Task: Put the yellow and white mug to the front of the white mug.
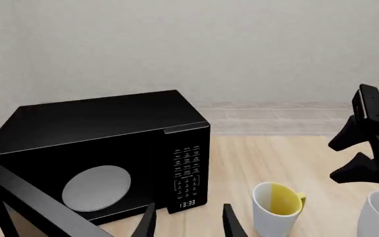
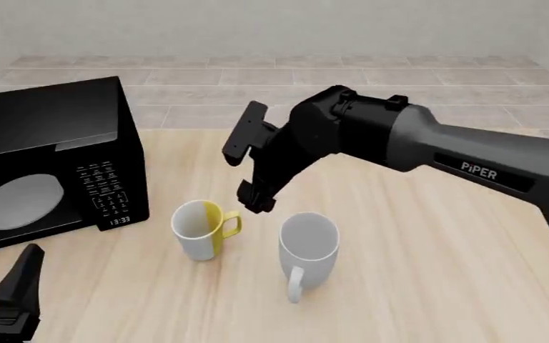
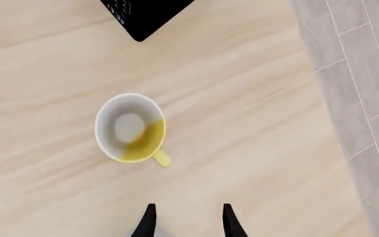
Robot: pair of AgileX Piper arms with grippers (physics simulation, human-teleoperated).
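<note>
The right arm's black forearm carries the word "PiPER" in white letters, readable in the front view. The only other clear writing is the white clock readout "13:33" at the foot of the keypad on the black box-shaped microwave oven (image 2: 51,161), which stands at the far left of the pale wooden bench (image 2: 427,286); the keypad's small white button legends are too fine to read. The microwave's door has a round grey window.

There are two mugs, one microwave and two arms. The small ceramic yellow and white mug (image 2: 201,229) stands upright near the middle of the bench, just right of the microwave's near corner, its yellow loop handle pointing right. The plain all-white ceramic mug (image 2: 308,250) stands upright just beside it on the right, slightly nearer, its handle turned toward the near edge. The two are close together but apart.

The right claw (image 2: 255,196) hangs above the bench just behind the yellow and white mug, pointing down; in the right wrist view its two dark fingertips (image 3: 148,219) are spread with nothing between them, and the yellow and white mug (image 3: 131,128) sits on the bench beyond them, seen from above.

The left claw (image 2: 12,293) sits low at the near left corner; the left wrist view shows its fingertips (image 1: 146,222) parted and empty, facing the microwave (image 1: 97,158), with the yellow and white mug (image 1: 276,207) to the right.
</note>
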